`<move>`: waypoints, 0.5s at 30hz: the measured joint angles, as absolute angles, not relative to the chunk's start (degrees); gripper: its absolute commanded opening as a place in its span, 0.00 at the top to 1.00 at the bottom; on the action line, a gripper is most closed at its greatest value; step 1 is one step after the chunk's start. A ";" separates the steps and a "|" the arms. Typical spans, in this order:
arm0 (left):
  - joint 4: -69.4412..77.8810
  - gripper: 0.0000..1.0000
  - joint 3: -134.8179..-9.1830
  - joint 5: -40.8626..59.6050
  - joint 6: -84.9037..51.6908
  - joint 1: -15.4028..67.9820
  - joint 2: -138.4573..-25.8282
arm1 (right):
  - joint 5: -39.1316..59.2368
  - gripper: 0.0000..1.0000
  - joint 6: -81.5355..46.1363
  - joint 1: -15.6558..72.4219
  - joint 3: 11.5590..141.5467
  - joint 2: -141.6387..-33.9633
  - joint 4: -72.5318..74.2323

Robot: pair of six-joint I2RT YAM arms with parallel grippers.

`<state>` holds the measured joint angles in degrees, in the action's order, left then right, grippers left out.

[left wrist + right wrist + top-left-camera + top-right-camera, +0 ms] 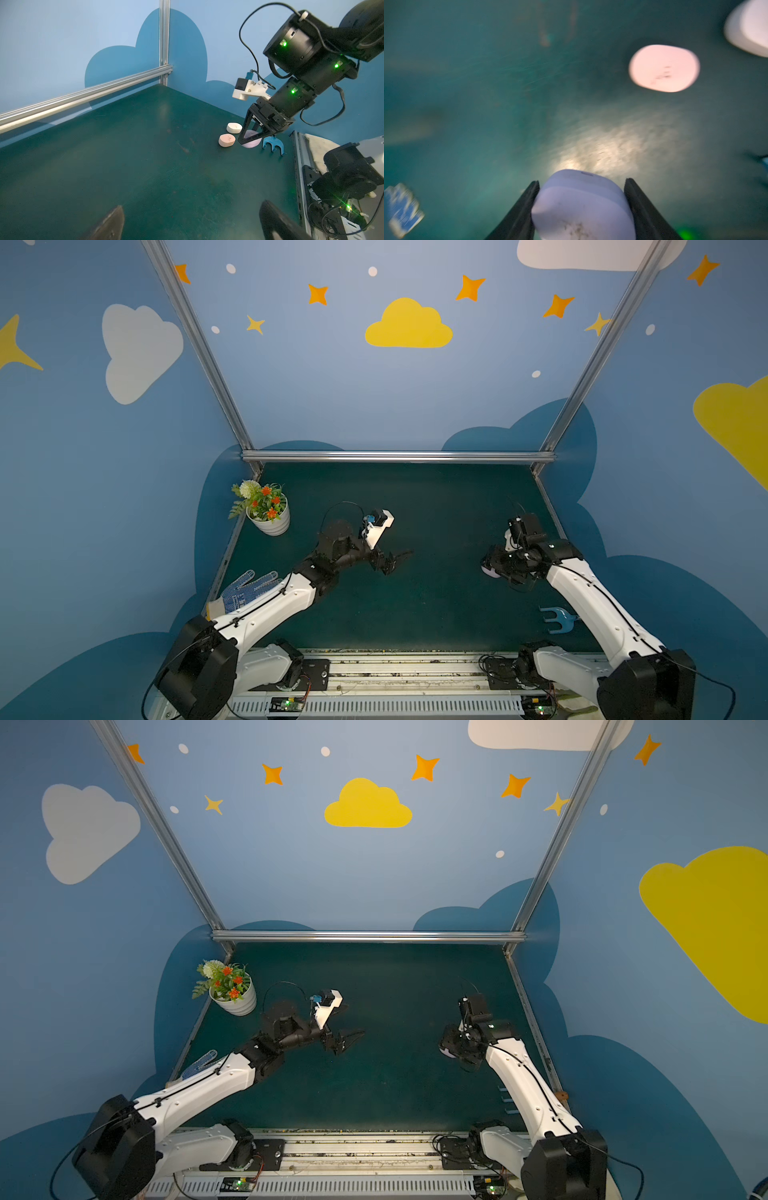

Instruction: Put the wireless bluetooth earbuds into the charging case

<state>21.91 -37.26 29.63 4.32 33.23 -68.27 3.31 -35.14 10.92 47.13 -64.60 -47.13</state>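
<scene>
Plastic cases [226, 140], three: lavender case [583, 207] tight in right claw [582, 181]; left claw [192, 205] apart

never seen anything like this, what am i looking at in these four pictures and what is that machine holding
You are looking at two robot arms mounted at the near edge of a green table. Two pictures come from a camera pair high above, looking down on the whole scene, so they nearly match. The other two come from a small camera on each arm's wrist. The left one looks across the table at the right arm. The right one, which is blurred, looks past its own fingers.

On the table are a flower pot, a dotted glove, a blue fork-shaped tool, a rounded white case and a pink case.

The left hand is open and empty. The right hand is closed on a lavender case.
</scene>
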 measured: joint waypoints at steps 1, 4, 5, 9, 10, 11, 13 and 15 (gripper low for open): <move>21.91 0.00 -37.21 29.63 4.05 33.10 -68.34 | 2.48 0.46 -35.07 9.89 45.82 -64.90 -46.33; 22.02 0.00 -37.21 29.67 3.75 32.71 -68.71 | 0.32 0.46 -35.07 8.01 43.05 -66.81 -44.01; 22.06 0.00 -37.21 29.71 3.66 32.58 -68.84 | -0.08 0.46 -35.05 7.55 42.37 -67.55 -43.27; 22.11 0.00 -37.21 29.80 3.20 31.77 -69.32 | -1.76 0.46 -35.09 6.22 40.32 -70.89 -39.88; 22.11 0.00 -37.21 29.85 3.11 31.55 -69.32 | -2.09 0.46 -35.09 5.98 39.94 -71.66 -39.13; 22.13 0.00 -37.21 29.89 2.96 31.44 -69.32 | -2.33 0.46 -35.11 5.82 39.70 -72.38 -38.52; 22.17 0.00 -37.21 29.89 2.85 31.18 -69.32 | -2.59 0.45 -35.14 5.56 39.35 -73.91 -37.36; 22.20 0.00 -37.21 29.87 2.74 31.03 -69.32 | -2.59 0.44 -35.29 5.39 38.89 -74.91 -36.16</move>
